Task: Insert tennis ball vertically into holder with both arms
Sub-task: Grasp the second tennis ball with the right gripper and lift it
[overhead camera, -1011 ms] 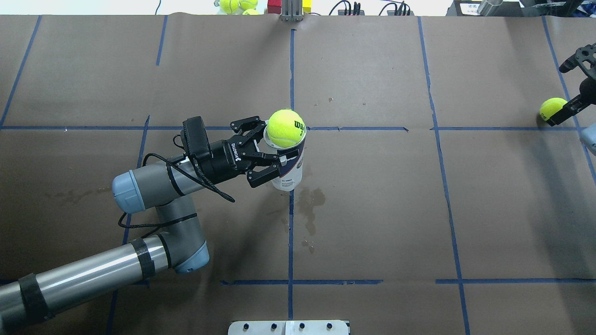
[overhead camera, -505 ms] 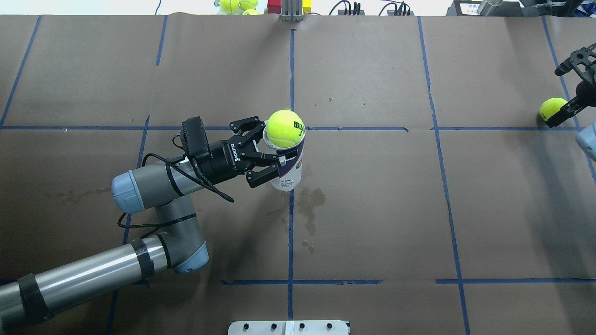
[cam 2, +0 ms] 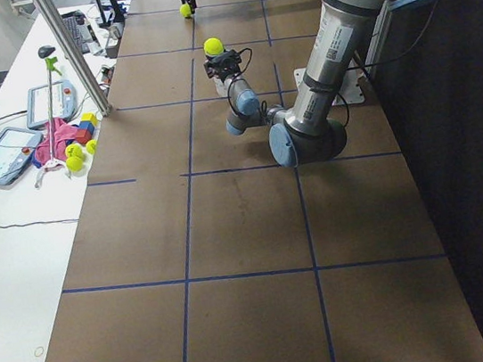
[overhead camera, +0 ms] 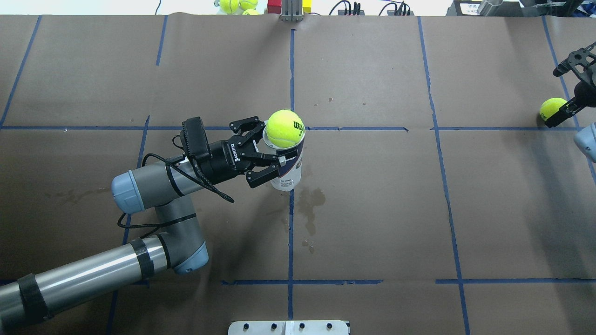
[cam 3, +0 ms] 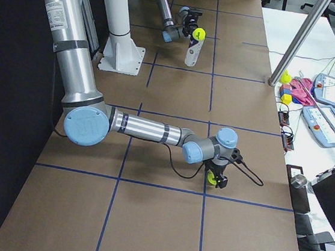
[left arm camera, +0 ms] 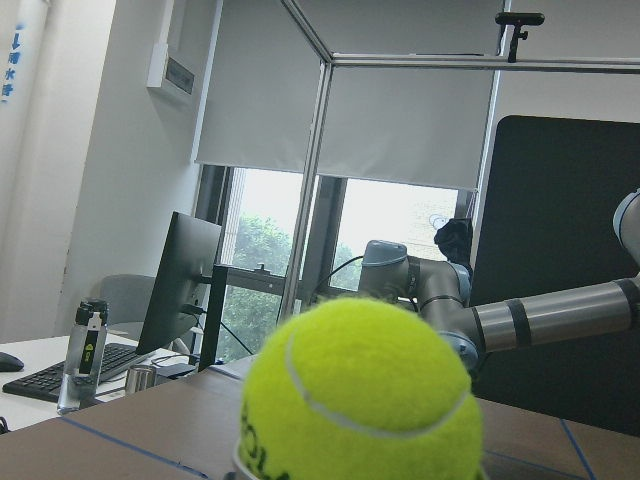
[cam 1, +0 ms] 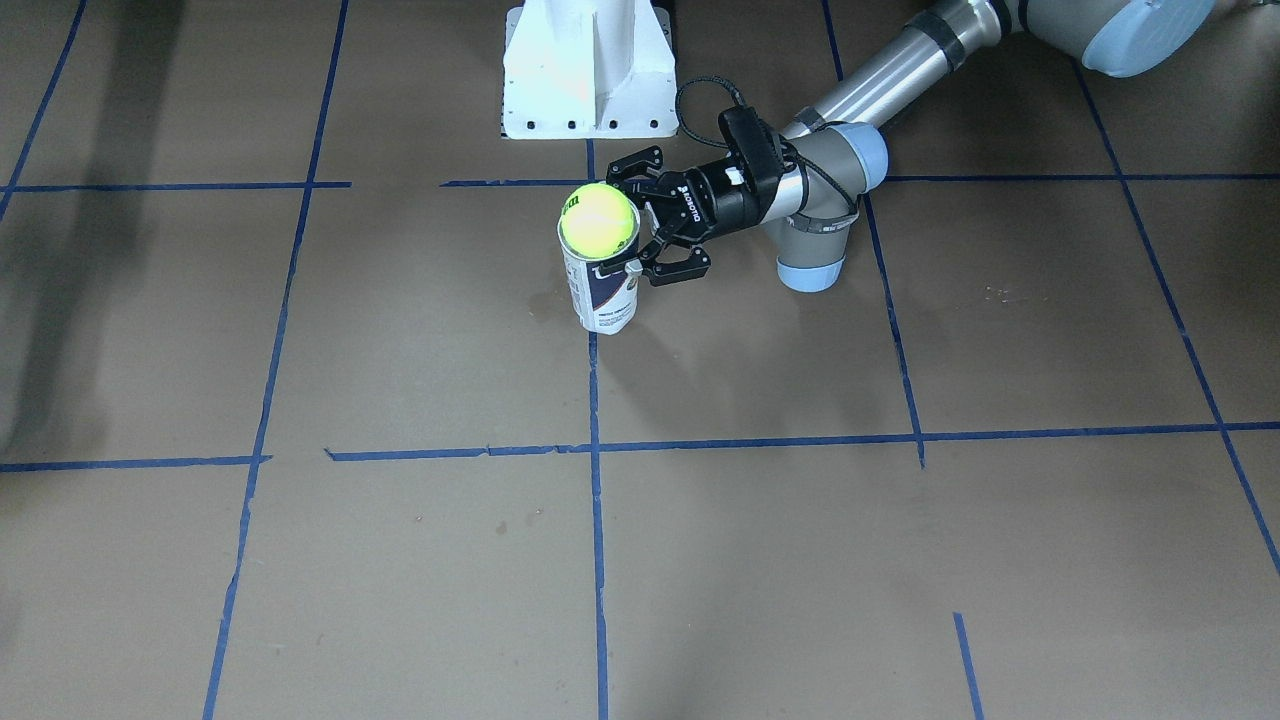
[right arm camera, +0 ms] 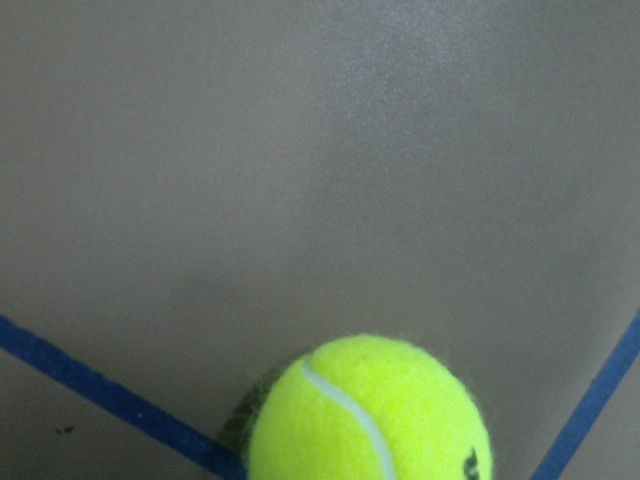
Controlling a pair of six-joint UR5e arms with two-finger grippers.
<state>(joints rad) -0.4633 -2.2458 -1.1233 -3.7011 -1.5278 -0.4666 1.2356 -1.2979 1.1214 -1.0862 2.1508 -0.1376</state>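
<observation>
The holder (overhead camera: 287, 171), a white tube with a navy label, stands upright near the table's middle. A yellow tennis ball (overhead camera: 285, 128) rests on its open top, more than half showing. My left gripper (overhead camera: 272, 143) comes in from the side and is shut on the holder just under the rim; the front view shows the same holder (cam 1: 603, 295), ball (cam 1: 598, 220) and left gripper (cam 1: 628, 220). At the far right a second tennis ball (overhead camera: 551, 108) lies on the table, seen up close as ball (right arm camera: 370, 415). My right gripper (overhead camera: 555, 97) hangs open over it.
The white pedestal base (cam 1: 585, 70) stands at the robot's side of the table. Spare tennis balls (overhead camera: 230, 4) and a metal post (overhead camera: 291, 11) sit at the far edge. A damp stain (overhead camera: 309, 204) marks the paper beside the holder. Tablets (cam 2: 3, 151) lie on the side table.
The right gripper has come down slightly over the second ball. The left gripper, the holder and the ball on top have not moved.
</observation>
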